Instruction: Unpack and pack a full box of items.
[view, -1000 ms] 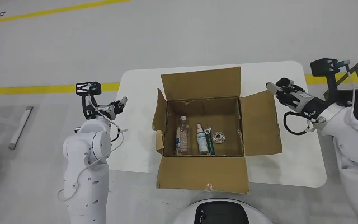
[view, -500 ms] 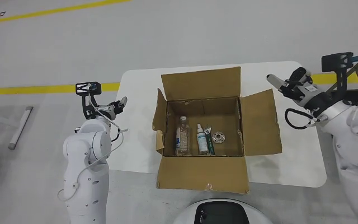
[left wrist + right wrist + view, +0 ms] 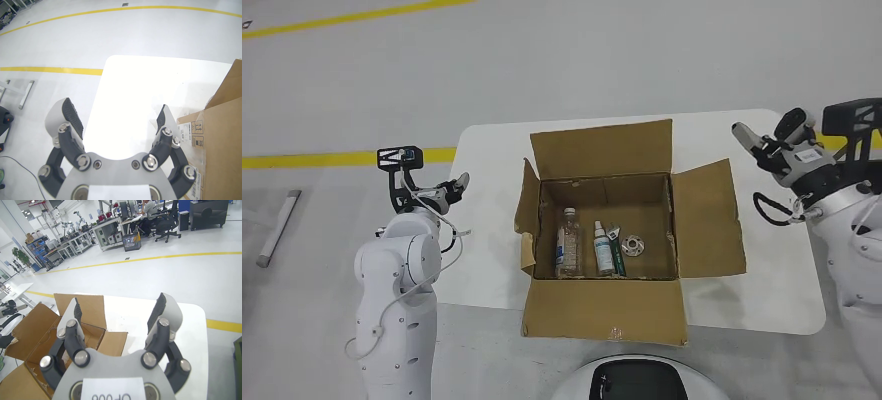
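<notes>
Black-padded left pincer [image 3: 115, 113]: spread, holding nothing, over the desk's [image 3: 487, 230] left edge, apart from the box.
Cardboard box [image 3: 607, 310]: mid-desk, flaps [image 3: 602, 148] folded outward.
Contents: clear bottle [image 3: 567, 243], white bottle [image 3: 602, 250] and round metal piece [image 3: 633, 244] lie on the box floor; unpacking looks not yet begun.
Right pincer [image 3: 121, 306]: spread, empty, above the desk's far right corner.
Room: bare desk on both sides of the box for setting things down, though the side flaps narrow it.

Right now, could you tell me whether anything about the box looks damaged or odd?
Yes: the cardboard box has a flap with torn, ragged edges, seen in the right wrist view. The clear bottle inside lies flat on the box floor, and nothing looks spilled.
</notes>
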